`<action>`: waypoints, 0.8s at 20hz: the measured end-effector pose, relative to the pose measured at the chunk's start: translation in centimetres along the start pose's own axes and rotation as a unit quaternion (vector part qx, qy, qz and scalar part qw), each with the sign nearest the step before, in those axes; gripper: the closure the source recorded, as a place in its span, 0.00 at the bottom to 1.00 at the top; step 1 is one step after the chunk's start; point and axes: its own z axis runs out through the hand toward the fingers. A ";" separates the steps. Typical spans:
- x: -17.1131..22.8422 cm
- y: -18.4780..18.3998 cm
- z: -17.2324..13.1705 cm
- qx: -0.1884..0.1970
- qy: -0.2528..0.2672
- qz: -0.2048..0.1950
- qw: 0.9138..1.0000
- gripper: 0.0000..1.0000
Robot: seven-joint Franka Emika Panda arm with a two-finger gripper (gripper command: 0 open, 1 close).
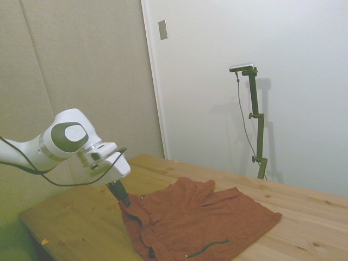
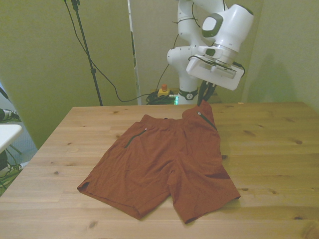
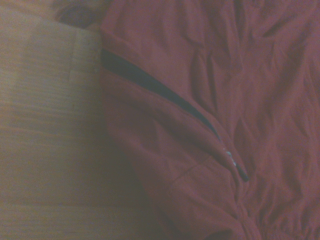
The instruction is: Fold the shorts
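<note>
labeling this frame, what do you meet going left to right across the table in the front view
Bare table → shorts' leg on the front view's left → shorts' other leg → bare table again. The gripper sits at the waistband corner on the front view's right, above the second leg.

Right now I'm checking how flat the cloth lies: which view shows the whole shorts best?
The front view: the shorts show whole, both legs spread, one waistband corner raised at the gripper. The side view cuts off their near edge; the wrist view shows only a blurred pocket seam.
</note>
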 end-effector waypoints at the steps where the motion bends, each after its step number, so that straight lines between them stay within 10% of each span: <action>1: 0.9 0.9 0.1 0.016 -0.025 0.008 1.000 1.00; 16: 12.2 13.8 7.0 0.041 -0.149 0.125 0.980 1.00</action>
